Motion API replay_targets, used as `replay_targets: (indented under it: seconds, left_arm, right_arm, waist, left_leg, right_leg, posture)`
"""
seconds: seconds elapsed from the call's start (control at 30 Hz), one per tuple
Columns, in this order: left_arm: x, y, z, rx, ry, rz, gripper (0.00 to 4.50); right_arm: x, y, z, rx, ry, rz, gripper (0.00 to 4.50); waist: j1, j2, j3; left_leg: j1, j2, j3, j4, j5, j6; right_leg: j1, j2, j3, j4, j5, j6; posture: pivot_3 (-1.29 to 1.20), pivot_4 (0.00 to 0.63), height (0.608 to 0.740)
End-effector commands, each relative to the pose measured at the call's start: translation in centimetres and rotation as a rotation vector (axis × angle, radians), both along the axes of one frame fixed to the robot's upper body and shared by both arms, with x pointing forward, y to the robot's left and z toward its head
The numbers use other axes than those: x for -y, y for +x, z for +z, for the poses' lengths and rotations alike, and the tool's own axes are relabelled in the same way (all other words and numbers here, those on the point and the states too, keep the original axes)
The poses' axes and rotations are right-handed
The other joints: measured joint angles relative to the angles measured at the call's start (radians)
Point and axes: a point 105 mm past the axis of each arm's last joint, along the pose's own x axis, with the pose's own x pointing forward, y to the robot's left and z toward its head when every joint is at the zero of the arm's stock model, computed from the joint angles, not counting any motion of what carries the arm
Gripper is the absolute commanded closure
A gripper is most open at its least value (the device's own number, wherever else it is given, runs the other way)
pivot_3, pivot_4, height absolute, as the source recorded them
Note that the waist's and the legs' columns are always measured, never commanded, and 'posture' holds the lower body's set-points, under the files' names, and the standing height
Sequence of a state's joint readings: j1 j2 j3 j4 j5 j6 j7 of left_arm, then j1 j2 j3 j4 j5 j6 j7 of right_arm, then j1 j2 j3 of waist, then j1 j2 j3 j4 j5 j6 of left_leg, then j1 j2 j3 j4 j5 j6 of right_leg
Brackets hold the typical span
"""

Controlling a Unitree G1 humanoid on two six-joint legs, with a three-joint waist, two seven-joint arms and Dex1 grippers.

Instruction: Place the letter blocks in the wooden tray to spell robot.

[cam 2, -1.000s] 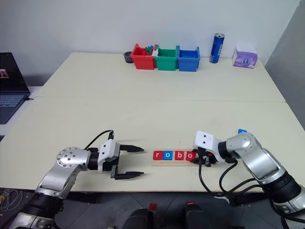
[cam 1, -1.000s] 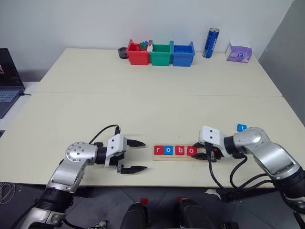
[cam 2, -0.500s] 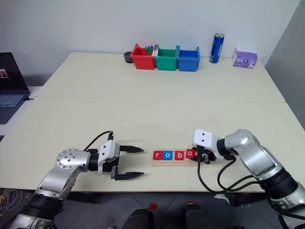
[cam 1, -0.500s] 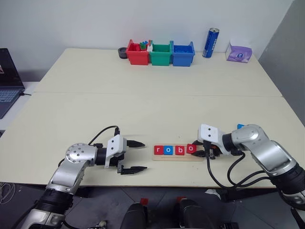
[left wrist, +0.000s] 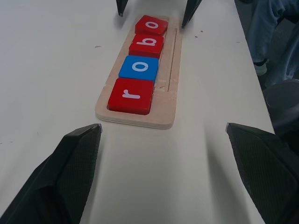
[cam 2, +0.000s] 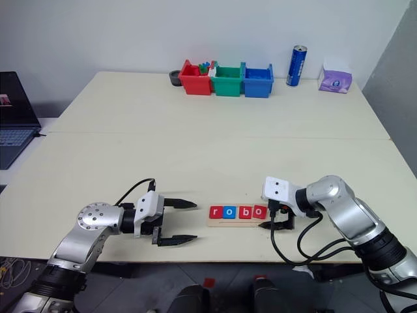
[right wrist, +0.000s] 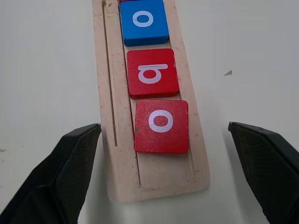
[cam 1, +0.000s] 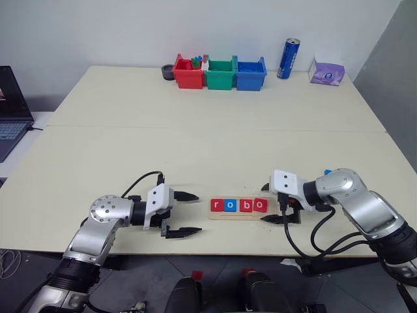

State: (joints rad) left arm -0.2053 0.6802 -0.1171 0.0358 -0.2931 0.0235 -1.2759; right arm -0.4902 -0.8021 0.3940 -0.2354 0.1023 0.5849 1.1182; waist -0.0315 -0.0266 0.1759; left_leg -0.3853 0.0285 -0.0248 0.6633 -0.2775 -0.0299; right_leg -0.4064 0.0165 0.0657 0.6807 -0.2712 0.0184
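Note:
The wooden tray [cam 1: 242,215] lies near the table's front edge. Four letter blocks sit flat in it, reading r [cam 1: 216,205], o [cam 1: 230,205], b [cam 1: 245,205], o [cam 1: 260,205]: red, blue, red, red. Its right end [right wrist: 161,179] is bare. My right gripper [cam 1: 263,205] is open, one finger on each side of the last red o [right wrist: 161,125], not touching it. A blue block [cam 1: 328,172] peeks out behind my right arm, its letter hidden. My left gripper [cam 1: 199,212] stands open just left of the tray, holding nothing.
Red [cam 1: 189,73], green [cam 1: 219,74] and blue [cam 1: 250,74] bins line the table's far edge, with a blue can [cam 1: 287,59] and a purple tissue pack [cam 1: 327,73] to their right. A laptop [cam 1: 10,111] sits off the left side. A person's leg [left wrist: 271,28] stands beyond the table's front edge.
My right gripper has opened and let go of the red o, which now lies flat as the fourth block in the tray. The left arm has not moved.

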Motion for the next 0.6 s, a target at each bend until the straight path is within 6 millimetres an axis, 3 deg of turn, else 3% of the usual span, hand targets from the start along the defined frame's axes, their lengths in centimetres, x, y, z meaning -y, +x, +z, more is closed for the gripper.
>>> replay_targets:
  seconds: [0.03, 0.07, 0.17, 0.5, 0.6]
  left_arm:
    - [0.0, 0.1, 1.1, 0.044, -0.009, -0.004, 0.00]
    - [-0.1, 0.1, 1.1, 0.044, -0.009, -0.003, 0.00]
    - [-0.2, 0.0, 1.0, 0.043, -0.008, 0.002, 0.00]
    - [-0.1, 0.3, 0.9, 0.043, -0.009, -0.003, 0.00]
    - [0.0, 0.4, 0.9, 0.044, -0.009, -0.007, 0.00]
  right_arm:
    - [-0.1, 0.2, 2.7, 0.068, 0.049, 0.001, 0.03]
    - [0.0, 0.1, 2.9, 0.071, 0.055, -0.003, 0.03]
    - [0.9, 0.0, 3.4, 0.100, 0.057, -0.045, 0.66]
    - [2.1, -0.7, 1.7, 0.136, 0.007, -0.110, 4.32]
    - [2.0, -1.0, 0.9, 0.121, -0.007, -0.099, 4.49]
  waist:
    - [0.000, 0.000, 0.000]
    - [0.000, 0.000, 0.000]
    - [0.000, 0.000, 0.000]
    - [0.001, 0.000, 0.000]
    - [0.001, 0.000, 0.000]
  left_leg:
    - [0.000, 0.000, 0.000, 0.000, 0.000, 0.000]
    - [0.000, 0.000, 0.000, 0.000, 0.000, 0.000]
    - [0.000, 0.000, 0.000, 0.000, 0.000, 0.000]
    - [0.000, 0.000, 0.000, 0.000, 0.000, 0.000]
    - [0.000, 0.000, 0.000, 0.000, 0.000, 0.000]
  right_leg:
    - [0.000, 0.000, 0.000, 0.000, 0.000, 0.000]
    - [0.000, 0.000, 0.000, 0.000, 0.000, 0.000]
    - [0.000, 0.000, 0.000, 0.000, 0.000, 0.000]
    - [0.000, 0.000, 0.000, 0.000, -0.001, 0.002]
    - [0.000, 0.000, 0.000, 0.000, -0.002, 0.004]
  posture:
    - [0.00, 0.150, 0.740]
    - [0.00, 0.150, 0.740]
    - [0.00, 0.150, 0.740]
    - [0.00, 0.150, 0.740]
    - [0.00, 0.150, 0.740]
